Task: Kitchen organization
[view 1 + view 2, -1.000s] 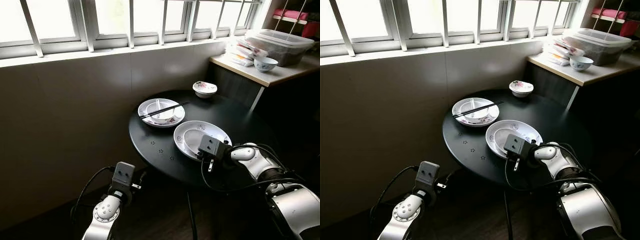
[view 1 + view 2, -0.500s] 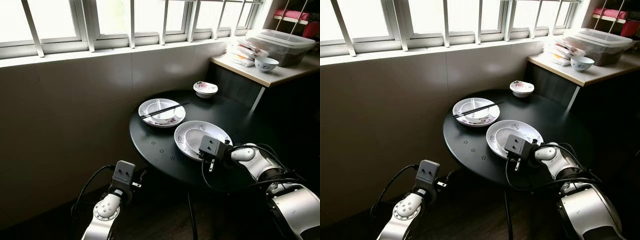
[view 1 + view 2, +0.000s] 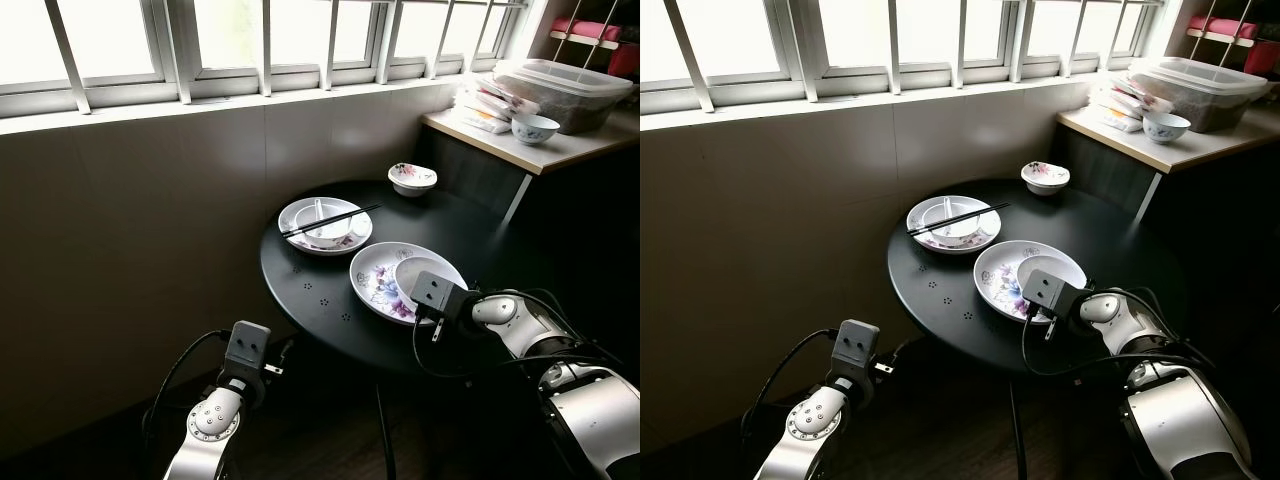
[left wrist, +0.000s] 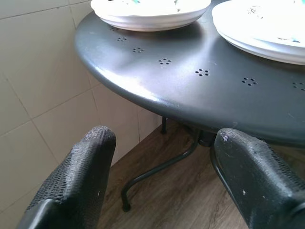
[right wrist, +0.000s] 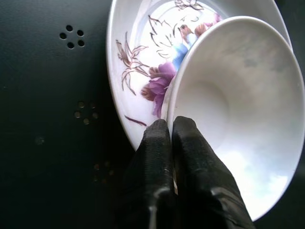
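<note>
My right tool [image 5: 171, 138] pinches the rim of the small white bowl [image 5: 243, 105], tilting it over the flowered plate [image 3: 385, 280] near the tabletop's [image 3: 320, 290] front edge. My left tool [image 4: 162, 176] hangs spread just off that edge, at about tabletop height.

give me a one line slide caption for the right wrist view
Right gripper pinching the rim of a white bowl, tilted over a flower-patterned plate on the black round table.
</note>
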Controlling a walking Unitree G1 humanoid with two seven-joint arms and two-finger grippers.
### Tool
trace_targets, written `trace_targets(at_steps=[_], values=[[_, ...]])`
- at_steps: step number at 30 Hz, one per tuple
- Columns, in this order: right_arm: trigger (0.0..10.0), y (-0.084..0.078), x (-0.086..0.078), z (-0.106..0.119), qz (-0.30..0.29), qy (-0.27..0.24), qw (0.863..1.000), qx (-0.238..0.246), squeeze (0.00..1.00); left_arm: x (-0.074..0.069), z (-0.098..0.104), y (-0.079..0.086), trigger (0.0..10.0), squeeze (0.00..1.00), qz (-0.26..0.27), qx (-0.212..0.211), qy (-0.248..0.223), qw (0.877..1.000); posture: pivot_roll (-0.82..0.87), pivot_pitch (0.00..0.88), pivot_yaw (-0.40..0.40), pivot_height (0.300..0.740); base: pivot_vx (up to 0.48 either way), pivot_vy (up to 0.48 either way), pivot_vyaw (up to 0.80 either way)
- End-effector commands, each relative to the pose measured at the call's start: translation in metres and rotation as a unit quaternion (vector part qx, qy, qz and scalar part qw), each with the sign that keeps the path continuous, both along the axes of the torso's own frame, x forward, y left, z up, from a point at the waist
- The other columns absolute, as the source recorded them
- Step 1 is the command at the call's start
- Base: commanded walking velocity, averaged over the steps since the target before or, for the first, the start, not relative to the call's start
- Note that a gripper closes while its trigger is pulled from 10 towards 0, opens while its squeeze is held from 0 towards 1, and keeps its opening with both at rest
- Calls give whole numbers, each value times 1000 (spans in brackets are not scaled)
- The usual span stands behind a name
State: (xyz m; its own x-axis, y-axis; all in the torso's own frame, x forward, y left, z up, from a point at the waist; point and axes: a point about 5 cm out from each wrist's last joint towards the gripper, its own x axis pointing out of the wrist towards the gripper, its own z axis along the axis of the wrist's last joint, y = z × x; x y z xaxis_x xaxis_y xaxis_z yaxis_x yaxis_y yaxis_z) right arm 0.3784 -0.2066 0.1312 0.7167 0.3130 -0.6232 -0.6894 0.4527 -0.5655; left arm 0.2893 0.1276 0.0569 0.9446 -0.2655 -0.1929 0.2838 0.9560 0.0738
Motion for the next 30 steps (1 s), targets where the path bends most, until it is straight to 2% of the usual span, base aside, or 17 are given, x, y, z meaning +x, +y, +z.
trace_targets(at_steps=[1, 3, 8, 17, 18, 19, 20, 27, 30], values=[[10000, -4, -2, -3, -11, 15, 1000, 13, 1000, 1, 0, -1, 10000, 0, -1, -4, 1, 1000, 45, 0, -50, 740, 0, 0, 0], [10000, -3, 1, 0, -17, -5, 1000, 1, 1000, 1, 1, -1, 10000, 0, -1, -5, 0, 1000, 46, 0, -51, 740, 0, 0, 0], [10000, 2, 3, 6, -10, -8, 1000, 27, 1000, 1, 1, -1, 10000, 0, -1, -6, 0, 1000, 46, 0, -52, 740, 0, 0, 0], [10000, 2, 8, 12, -29, -33, 999, 16, 988, 1, 1, -2, 10000, 0, -1, -7, 0, 1000, 47, 0, -55, 740, 0, 0, 0], [10000, 0, 8, 13, -38, -36, 998, 19, 643, 1, 1, -2, 10000, 0, -1, -7, 0, 1000, 47, 0, -55, 740, 0, 0, 0], [10000, -2, 10, 15, -56, -42, 997, 27, 451, 1, 1, -2, 10000, 0, -1, -8, 0, 1000, 47, 0, -55, 740, 0, 0, 0], [10000, -4, 11, 18, -82, -47, 994, 46, 0, 1, 1, -2, 10000, 0, 0, -8, 0, 1000, 47, 0, -56, 740, 0, 0, 0], [10000, -9, 14, 21, -148, -60, 982, 103, 0, 1, 1, -2, 10000, 0, 1, -9, 0, 1000, 51, 0, -59, 740, 0, 0, 0], [10000, -3, 12, 15, -140, -48, 982, 119, 0, 0, 0, -3, 10000, 0, 0, -9, 0, 1000, 54, 0, -57, 740, 0, 0, 0]])
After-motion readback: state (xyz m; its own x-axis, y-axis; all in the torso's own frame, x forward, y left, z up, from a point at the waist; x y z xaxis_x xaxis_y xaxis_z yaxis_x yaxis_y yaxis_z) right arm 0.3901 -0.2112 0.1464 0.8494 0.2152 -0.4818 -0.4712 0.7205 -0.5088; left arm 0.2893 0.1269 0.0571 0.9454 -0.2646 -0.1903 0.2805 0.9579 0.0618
